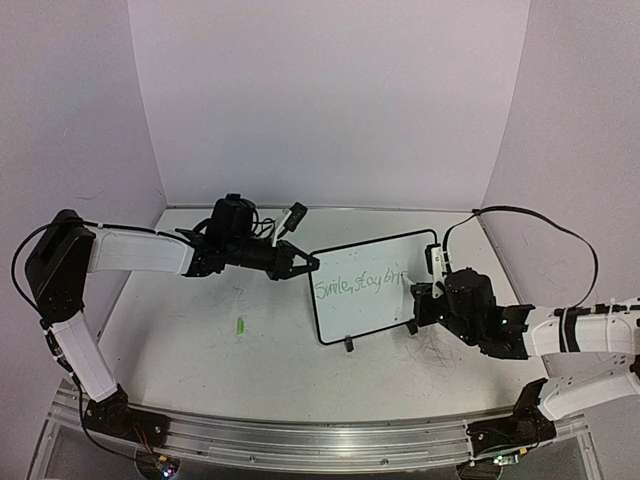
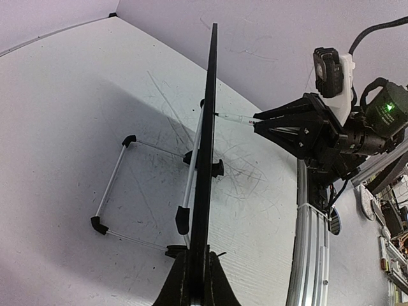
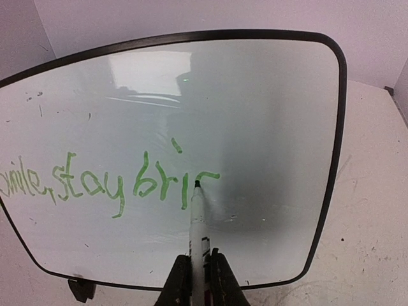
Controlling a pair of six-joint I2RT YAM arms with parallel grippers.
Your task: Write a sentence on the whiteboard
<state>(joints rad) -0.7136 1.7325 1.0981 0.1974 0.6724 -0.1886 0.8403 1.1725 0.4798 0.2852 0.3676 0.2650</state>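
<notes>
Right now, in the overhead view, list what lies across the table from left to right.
Small loose green piece → black left gripper clamped on the board's left edge → small black-framed glossy white whiteboard → black right gripper holding a thin white marker at the board's right side.

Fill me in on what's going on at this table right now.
A sentence is being written in green on a small whiteboard. The left hand is clamped on the board's left edge, steadying it where it stands on the table. The right hand grips a marker with its tip at the board's face. The writing reads about "Smile, stay bri" plus one more stroke, so it looks unfinished.
</notes>
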